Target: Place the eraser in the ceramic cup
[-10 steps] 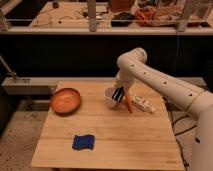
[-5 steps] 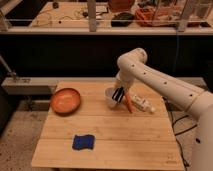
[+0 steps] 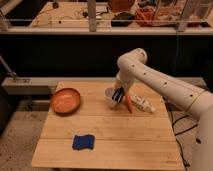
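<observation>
The small white ceramic cup (image 3: 109, 96) stands near the middle of the wooden table (image 3: 120, 137), right of the orange bowl. My gripper (image 3: 118, 95) hangs from the white arm with its dark fingers pointing down at the cup's right rim, well above it. The fingers look shut. The eraser is hidden; I cannot make out anything between the fingers.
A wide orange bowl (image 3: 65, 100) sits at the table's left. A blue cloth-like piece (image 3: 83, 142) lies near the front left. Just right of the cup lie an orange carrot-shaped thing (image 3: 128, 103) and a white oblong object (image 3: 143, 104). A dark shelf runs behind.
</observation>
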`<state>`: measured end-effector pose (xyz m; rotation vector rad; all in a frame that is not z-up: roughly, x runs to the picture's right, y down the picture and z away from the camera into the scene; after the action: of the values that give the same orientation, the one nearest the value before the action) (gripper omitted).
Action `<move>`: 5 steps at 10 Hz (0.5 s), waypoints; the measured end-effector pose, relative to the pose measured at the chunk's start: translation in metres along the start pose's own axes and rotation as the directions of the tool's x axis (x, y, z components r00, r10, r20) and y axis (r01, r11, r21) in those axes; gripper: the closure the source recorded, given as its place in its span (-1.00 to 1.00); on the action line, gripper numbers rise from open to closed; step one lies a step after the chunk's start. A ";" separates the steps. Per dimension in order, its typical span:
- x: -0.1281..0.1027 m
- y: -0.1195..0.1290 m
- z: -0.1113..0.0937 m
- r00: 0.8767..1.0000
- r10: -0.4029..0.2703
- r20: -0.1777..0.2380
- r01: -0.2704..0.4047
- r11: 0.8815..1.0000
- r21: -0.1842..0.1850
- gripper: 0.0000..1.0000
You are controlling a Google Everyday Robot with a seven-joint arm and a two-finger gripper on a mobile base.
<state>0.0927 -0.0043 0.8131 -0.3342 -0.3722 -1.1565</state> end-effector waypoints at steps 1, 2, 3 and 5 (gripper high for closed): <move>0.001 0.000 -0.001 1.000 0.001 0.000 -0.001 1.000 0.000 0.97; 0.003 0.000 -0.002 1.000 0.016 0.020 -0.016 1.000 0.007 1.00; 0.008 0.000 -0.005 0.998 0.032 0.047 -0.033 0.999 0.019 1.00; 0.010 -0.001 -0.010 0.996 0.045 0.082 -0.047 0.999 0.023 1.00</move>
<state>0.0966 -0.0176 0.8091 -0.3672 -0.4483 -1.0946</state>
